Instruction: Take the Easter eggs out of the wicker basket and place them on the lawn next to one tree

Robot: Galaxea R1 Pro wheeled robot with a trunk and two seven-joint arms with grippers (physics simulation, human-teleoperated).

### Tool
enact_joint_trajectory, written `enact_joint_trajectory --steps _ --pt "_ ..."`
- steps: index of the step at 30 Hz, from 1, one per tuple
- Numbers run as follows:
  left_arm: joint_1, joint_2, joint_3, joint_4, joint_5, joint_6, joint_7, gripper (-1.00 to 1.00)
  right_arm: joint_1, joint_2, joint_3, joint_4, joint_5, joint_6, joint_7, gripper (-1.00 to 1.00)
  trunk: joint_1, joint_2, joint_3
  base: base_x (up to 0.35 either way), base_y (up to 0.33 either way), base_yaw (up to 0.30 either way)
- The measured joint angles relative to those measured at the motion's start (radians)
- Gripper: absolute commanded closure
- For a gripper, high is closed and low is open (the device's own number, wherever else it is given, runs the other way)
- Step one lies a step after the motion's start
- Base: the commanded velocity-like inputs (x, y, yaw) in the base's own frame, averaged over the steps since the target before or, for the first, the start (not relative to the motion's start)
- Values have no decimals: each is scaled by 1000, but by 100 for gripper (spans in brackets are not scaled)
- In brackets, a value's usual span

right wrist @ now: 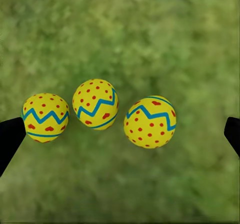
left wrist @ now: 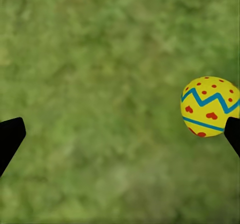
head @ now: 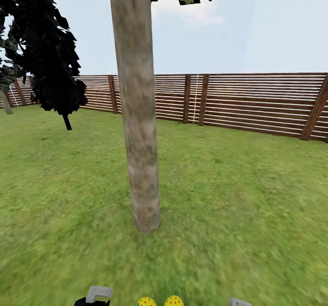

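Three yellow Easter eggs with red dots and blue zigzags lie in a row on the lawn below my open right gripper, whose black fingertips stand wide apart and hold nothing. My left gripper hangs open and empty over the grass, with one egg beside one fingertip. In the head view two eggs peek in at the bottom edge, a short way in front of the tree with the pale mottled trunk. The wicker basket is out of view.
A dark columnar tree stands at the back left. A brown slatted fence runs across the far side of the garden. Open grass stretches right and left of the trunk. The grey tips of both arms show at the bottom edge.
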Motion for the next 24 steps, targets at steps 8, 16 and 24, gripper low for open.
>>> enact_joint_trajectory --steps 8,16,24 --pt "1 -5 -3 1 -2 -40 28 -100 0 -1 -3 91 1 -88 0 -100 -15 28 13 0 0 0" --pt "2 -7 -5 1 -5 -53 34 -100 -1 -1 -5 125 2 -100 0 -100 -27 49 22 0 0 0" --pt "2 -6 -3 1 -3 -56 37 -100 -2 -2 -3 140 1 -102 0 -100 -50 91 41 0 0 0"
